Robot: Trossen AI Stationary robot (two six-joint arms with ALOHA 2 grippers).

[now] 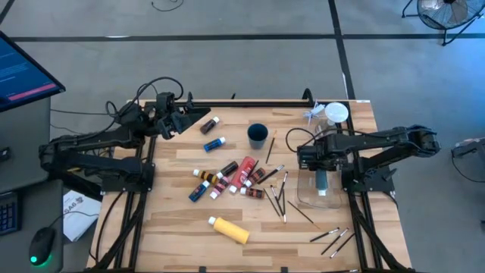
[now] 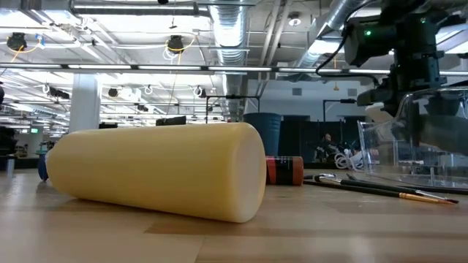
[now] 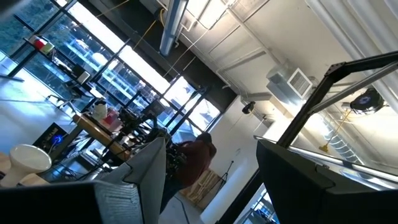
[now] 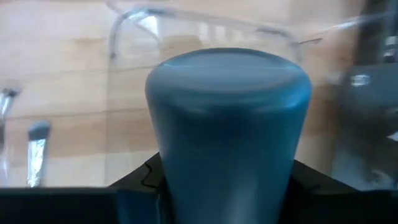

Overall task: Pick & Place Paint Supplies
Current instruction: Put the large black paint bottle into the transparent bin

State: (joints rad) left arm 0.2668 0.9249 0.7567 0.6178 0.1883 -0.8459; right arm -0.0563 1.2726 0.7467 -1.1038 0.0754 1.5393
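Observation:
My right gripper [image 1: 321,173] is over the clear box [image 1: 307,199] at the table's right side, shut on a teal-blue paint bottle [image 4: 227,124]. My left gripper [image 3: 205,186] waits open above the table's far left corner, pointing up into the room. A yellow bottle [image 1: 229,229] lies on its side near the near edge and is close to the camera in the low view [image 2: 157,172]. Several small tubes [image 1: 231,178] lie in a cluster mid-table, and two more [image 1: 212,134] lie farther back. Thin brushes [image 1: 277,193] lie right of the cluster. My right gripper has the teal-blue bottle between its two fingers [image 4: 140,183], which come down from above. The bottle's blunt end [image 4: 227,68] points up toward the wrist camera. It is lifted clear of the table; where the pads meet it is hidden by the bottle.
A dark blue cup [image 1: 258,135] stands behind the tube cluster. A clear jar with a white lid [image 1: 336,114] is at the far right corner. More brushes [image 1: 333,239] lie near the right near edge. There is bare wood at the near left [image 1: 174,227].

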